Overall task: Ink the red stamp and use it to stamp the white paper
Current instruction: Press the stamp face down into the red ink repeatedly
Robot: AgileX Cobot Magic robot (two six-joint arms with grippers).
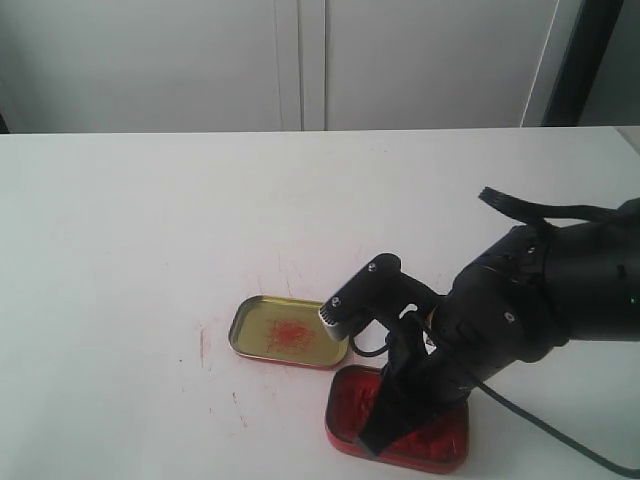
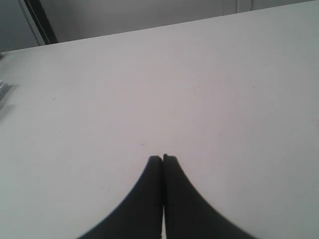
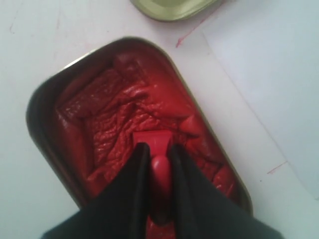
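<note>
Left pincer (image 2: 163, 158) closed on nothing, over bare bench (image 2: 199, 89). Right pincer (image 3: 158, 147) clamps the red stamp (image 3: 151, 138), base down in the paste of the ink tin (image 3: 35, 124): inking step. Next, as judged: lift clear, carry to the white paper (image 3: 269, 74) beside the tin, press flat.

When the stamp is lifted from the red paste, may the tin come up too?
Possibly. The paste looks thick and wrinkled, so it probably clings to the red stamp in the right pincer. The tin looks shallow, likely light, and nothing holds it down, so it may lift or slide.
</note>
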